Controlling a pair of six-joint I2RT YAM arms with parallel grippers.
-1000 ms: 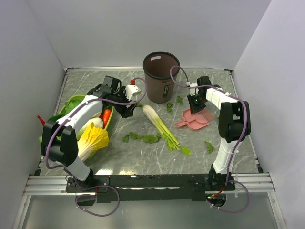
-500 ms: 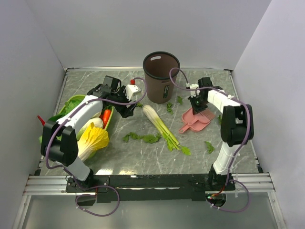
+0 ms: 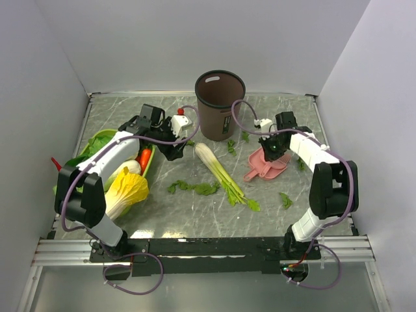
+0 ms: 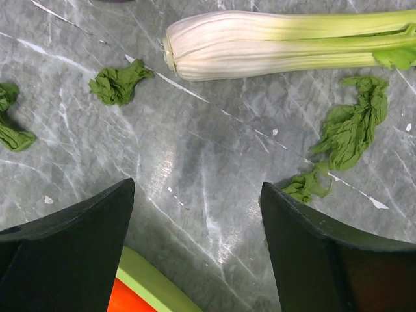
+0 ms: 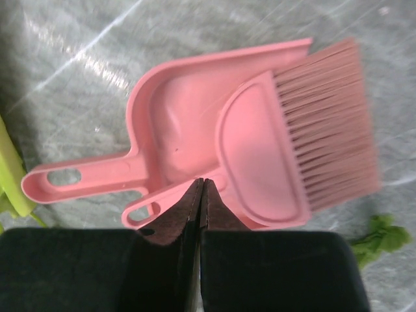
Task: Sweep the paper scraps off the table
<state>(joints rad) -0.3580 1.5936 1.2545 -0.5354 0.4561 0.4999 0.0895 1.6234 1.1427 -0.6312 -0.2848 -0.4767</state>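
Dark-green paper scraps lie scattered on the marble table, with more at the right and near the bin. The left wrist view shows scraps ahead of my open left gripper, which hovers low beside the green basket. My right gripper is shut. Its closed tips sit over the handle of a pink brush lying in the pink dustpan. Nothing shows between the fingers. One scrap lies beside the brush bristles.
A brown bin stands at the back centre. A long white-and-green stalk lies diagonally mid-table. At the left, a green basket holds a carrot, with a yellow-green cabbage beside it. Walls enclose the table on three sides.
The right gripper's jaws have closed, and the right arm's elbow has swung outward to the right. The dustpan has turned slightly. The left arm has stayed still.
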